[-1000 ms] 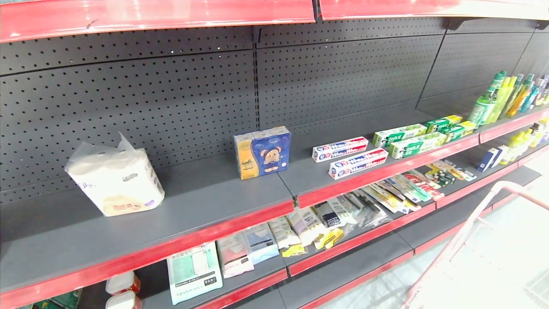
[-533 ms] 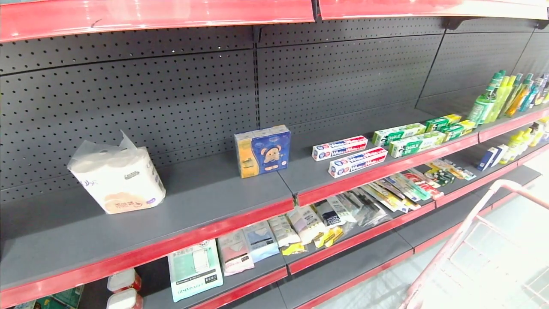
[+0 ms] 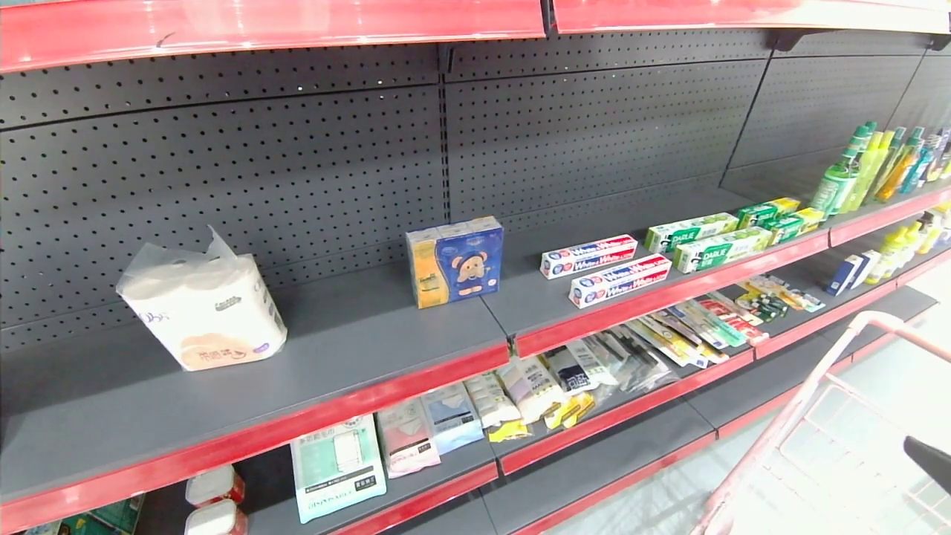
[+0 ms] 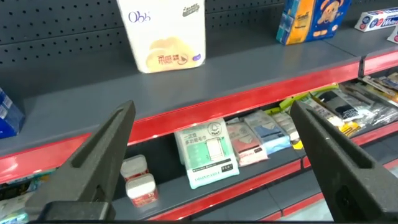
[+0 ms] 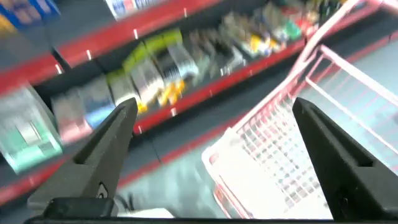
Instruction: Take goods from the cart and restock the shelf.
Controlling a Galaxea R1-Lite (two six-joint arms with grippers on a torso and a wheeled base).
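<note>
Your left end effector: fingers spread, facing the shelf below the toilet paper pack. Your right end effector: spread, above the pink cart beside the shelf.

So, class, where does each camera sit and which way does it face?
Head: high, facing the grey metal shelf; right arm tip at corner.
Left wrist: low, facing that shelf past its open left hand.
Right wrist: above the pink wire cart, right hand open.
Head and left wrist share the white toilet-roll pack.

Bright even light, glary floor
</note>
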